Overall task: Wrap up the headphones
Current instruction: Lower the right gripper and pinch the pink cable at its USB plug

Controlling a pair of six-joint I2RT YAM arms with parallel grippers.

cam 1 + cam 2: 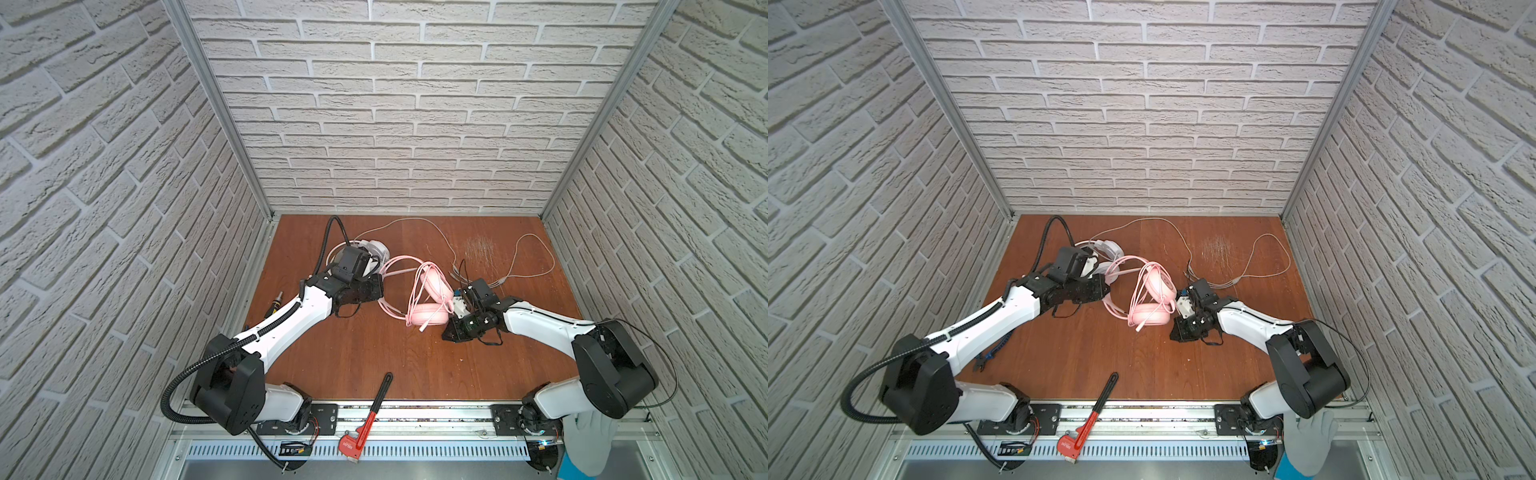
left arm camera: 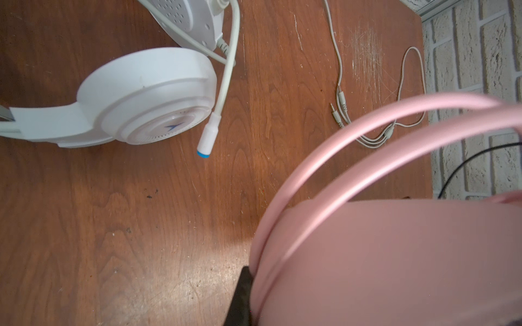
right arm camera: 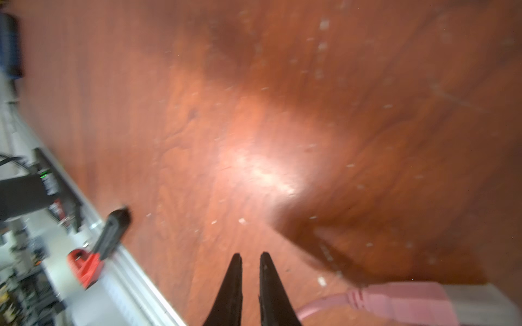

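The pink headphones [image 1: 430, 300] [image 1: 1152, 299] lie mid-table with their pink cable looped over them. My left gripper [image 1: 376, 286] [image 1: 1104, 286] is shut on their headband [image 2: 367, 254]; the left wrist view shows one black finger [image 2: 245, 285] pressed against the pink band. The white headphones [image 1: 376, 249] [image 2: 147, 96] lie behind that arm, with their boom mic [image 2: 209, 138] beside them and their pale cable [image 1: 536, 272] trailing right. My right gripper [image 1: 446, 334] [image 3: 251, 255] hovers low beside the pink ear cup, jaws almost together, nothing between them. A pink plug [image 3: 395, 299] lies next to it.
A red-and-black pipe wrench [image 1: 368, 419] [image 3: 84, 265] lies over the table's front edge and rail. A small hand tool [image 1: 276, 301] lies by the left wall, under the left arm. A gloved hand [image 1: 586, 440] shows at the front right corner. Brick walls close three sides.
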